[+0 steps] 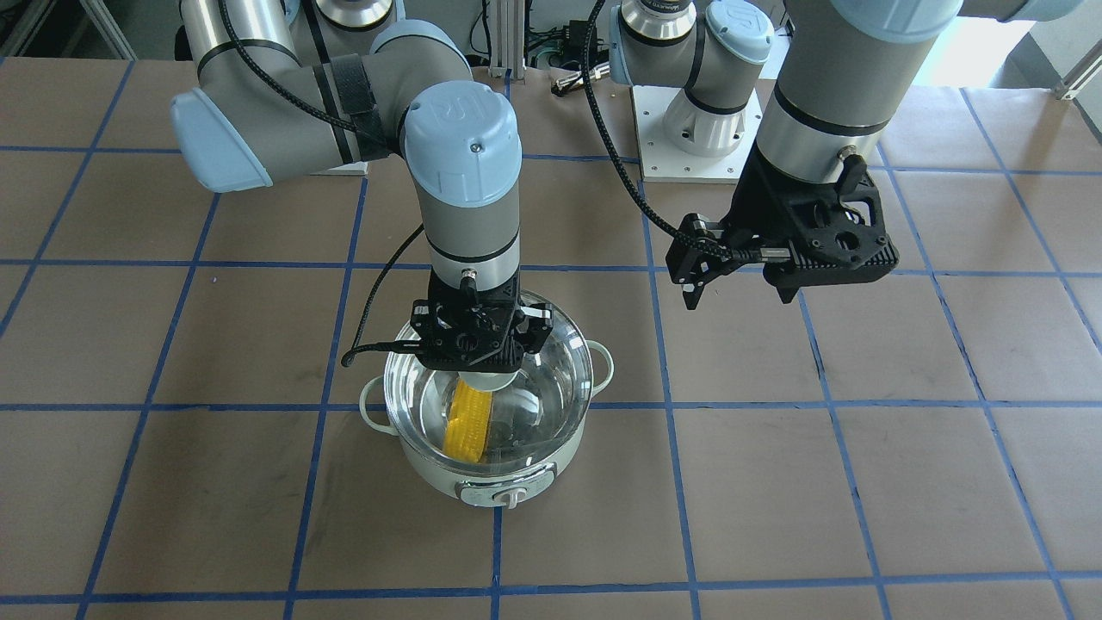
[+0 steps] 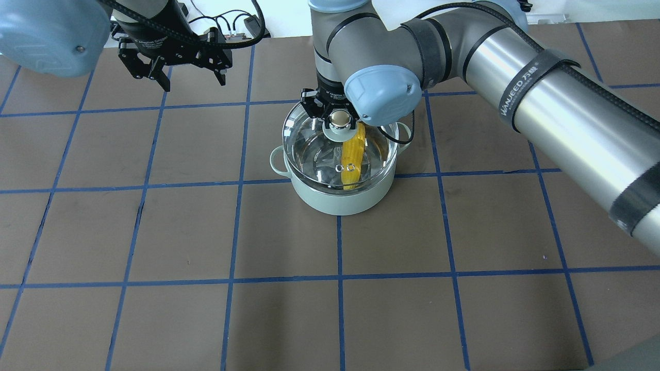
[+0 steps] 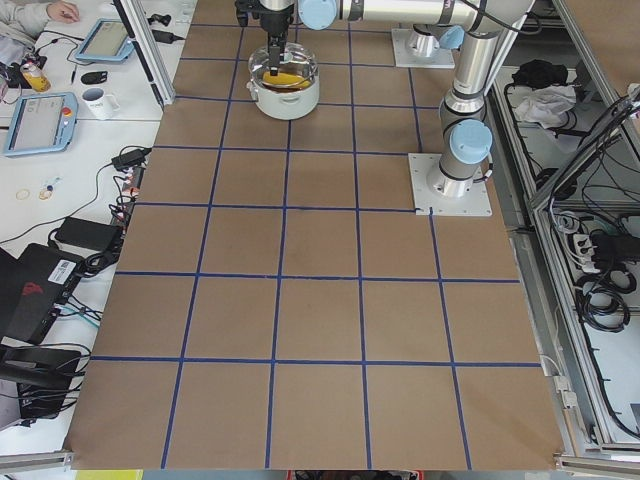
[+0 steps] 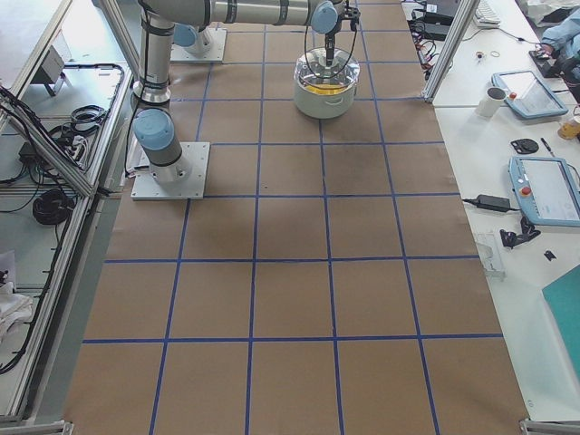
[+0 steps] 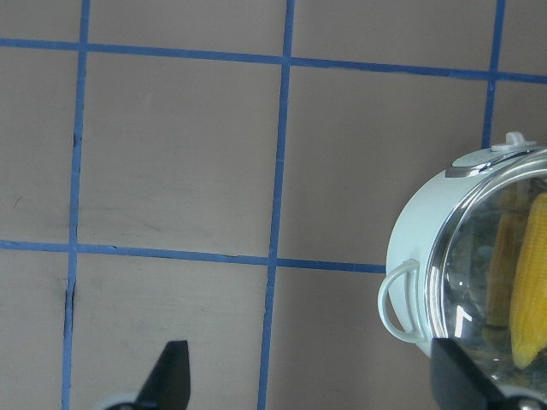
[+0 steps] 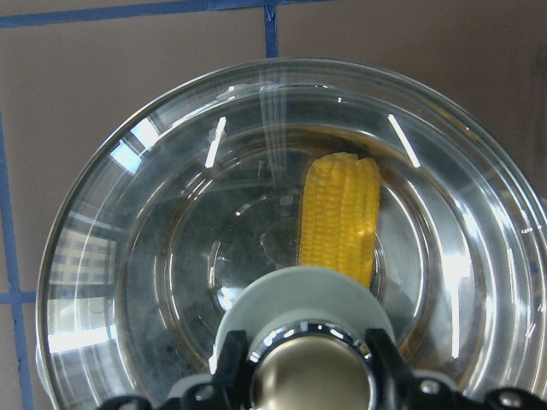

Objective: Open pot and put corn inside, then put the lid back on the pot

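Observation:
The pale mint-green pot (image 1: 430,469) stands on the table, its control knob facing away from the robot. The yellow corn (image 1: 469,422) lies inside it, seen through the clear glass lid (image 1: 551,379) that covers the pot's opening. My right gripper (image 1: 482,349) comes straight down over the lid's centre and is shut on its beige knob (image 2: 340,118). In the right wrist view the fingers (image 6: 231,376) flank the knob (image 6: 312,380) above the corn (image 6: 342,213). My left gripper (image 2: 180,80) is open and empty, raised off to the pot's side. The left wrist view shows the pot (image 5: 419,222) at its right edge.
The table is brown paper with a grid of blue tape lines (image 2: 237,180). The right arm's long forearm (image 2: 541,98) stretches across the table's right half. The arm bases (image 1: 697,129) stand at the robot's edge. Side benches with tablets (image 4: 544,186) lie beyond the table.

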Motion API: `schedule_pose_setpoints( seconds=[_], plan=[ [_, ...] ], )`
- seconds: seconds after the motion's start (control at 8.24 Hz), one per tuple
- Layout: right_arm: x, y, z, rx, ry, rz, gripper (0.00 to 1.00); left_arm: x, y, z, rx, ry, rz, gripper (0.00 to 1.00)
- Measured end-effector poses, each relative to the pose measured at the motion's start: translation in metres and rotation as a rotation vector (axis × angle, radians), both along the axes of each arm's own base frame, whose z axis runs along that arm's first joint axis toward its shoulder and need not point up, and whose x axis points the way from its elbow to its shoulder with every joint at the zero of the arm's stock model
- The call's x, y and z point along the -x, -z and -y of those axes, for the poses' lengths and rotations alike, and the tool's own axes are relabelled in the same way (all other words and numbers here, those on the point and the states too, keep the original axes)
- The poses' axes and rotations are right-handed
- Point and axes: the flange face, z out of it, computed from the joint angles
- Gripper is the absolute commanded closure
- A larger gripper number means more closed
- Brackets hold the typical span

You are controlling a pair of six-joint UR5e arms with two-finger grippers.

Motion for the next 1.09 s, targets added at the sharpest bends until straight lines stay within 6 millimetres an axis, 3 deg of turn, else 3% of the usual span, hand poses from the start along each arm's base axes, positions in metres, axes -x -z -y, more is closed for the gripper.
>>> schedule_pose_setpoints(
  seconds=[0.49, 1.09],
  plan=[
    [0.001, 0.01, -0.001, 0.005, -0.008, -0.003, 0.81, -0.013, 0.025, -0.004, -0.057, 0.079, 0.013, 0.0],
    [0.002, 0.014, 0.002, 0.031, -0.02, -0.015, 0.81, -0.012, 0.018, -0.013, -0.047, 0.063, 0.01, 0.0]
  ],
)
